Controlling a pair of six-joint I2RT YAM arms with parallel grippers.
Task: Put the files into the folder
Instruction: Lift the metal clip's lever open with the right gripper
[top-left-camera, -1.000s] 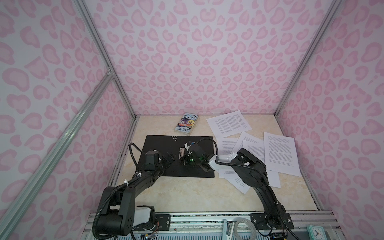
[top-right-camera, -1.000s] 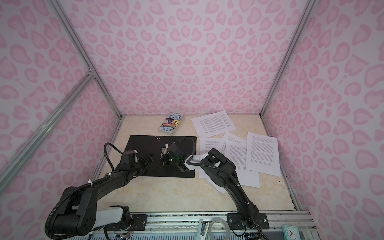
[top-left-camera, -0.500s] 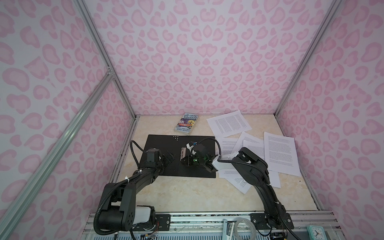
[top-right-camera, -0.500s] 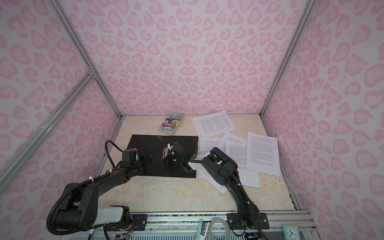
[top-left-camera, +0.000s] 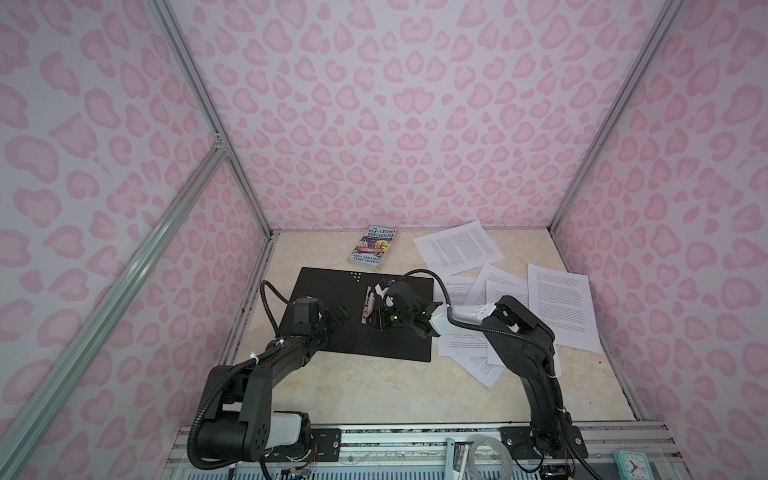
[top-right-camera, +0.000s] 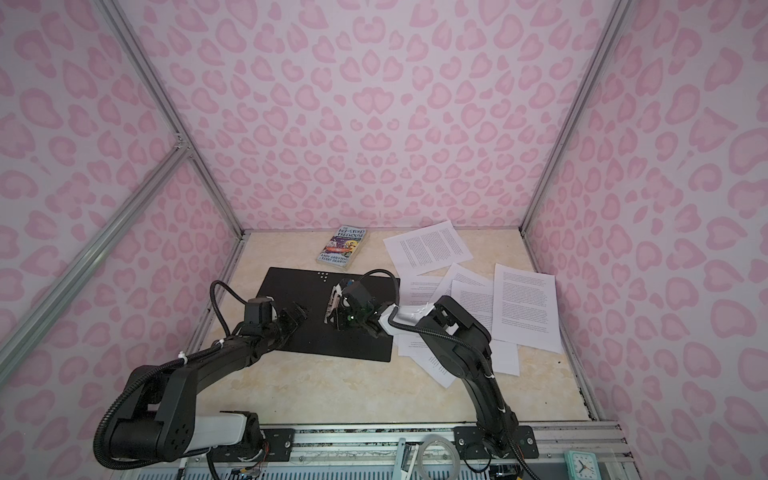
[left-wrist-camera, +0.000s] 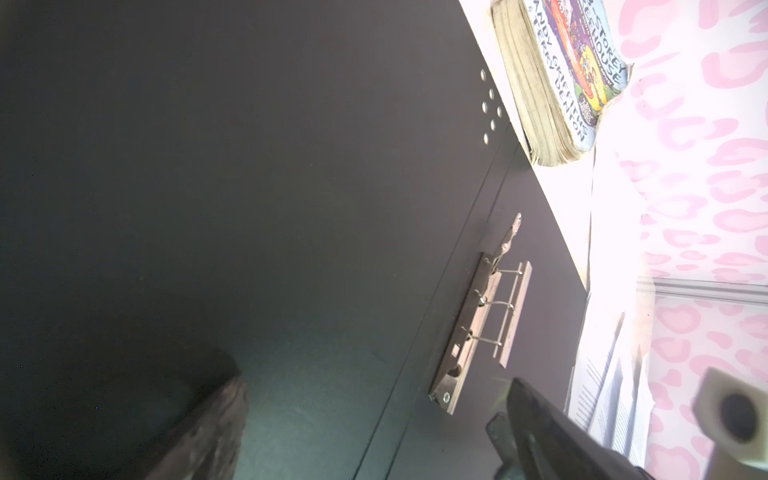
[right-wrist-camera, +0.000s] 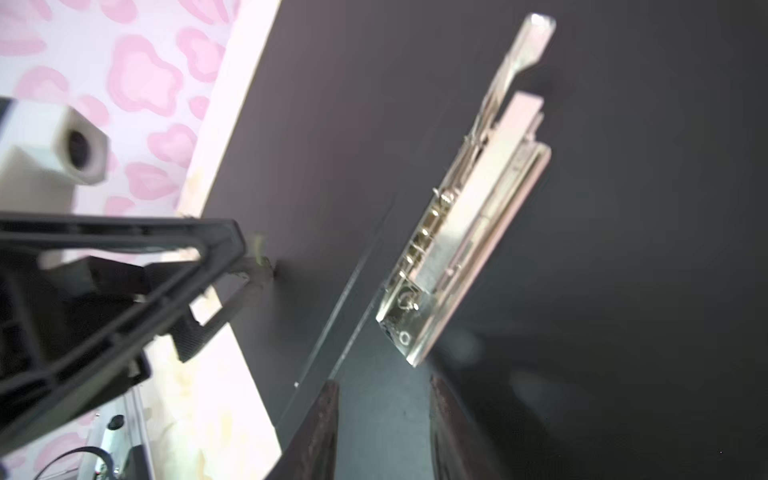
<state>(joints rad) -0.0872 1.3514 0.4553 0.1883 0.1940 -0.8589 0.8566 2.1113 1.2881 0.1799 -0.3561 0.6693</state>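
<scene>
2 black robot arms reach over 1 open folder (top-left-camera: 399, 345) that lies flat, black inside facing up, on the left-centre of the table. On the left, the left gripper (top-left-camera: 336, 318) hovers low over the folder's left half, its jaws spread wide and holding nothing. At the fold sits 1 metal clip (top-left-camera: 368, 303), its lever raised in both wrist views. Just right of the clip, the right gripper (top-left-camera: 376, 320) hangs over the folder's right half; in the right wrist view its fingers (right-wrist-camera: 326, 432) stand apart with only bare black folder between them.

Behind the folder, near the back wall, lies 1 colourful paperback book (top-left-camera: 374, 245), cover up. To the right, the files (top-left-camera: 559, 307) lie outside the folder: about 6 white printed sheets, 1 alone at the back and the rest overlapping, so the exact count cannot be told. Some are just beside the folder's right edge.

The surface is a cream marbled table (top-left-camera: 374, 395). 3 walls (top-left-camera: 395, 104) with a pink heart-spot pattern enclose it, joined by silver metal posts (top-left-camera: 199, 95). 1 small teal clock (top-left-camera: 631, 465) sits on the front rail.
</scene>
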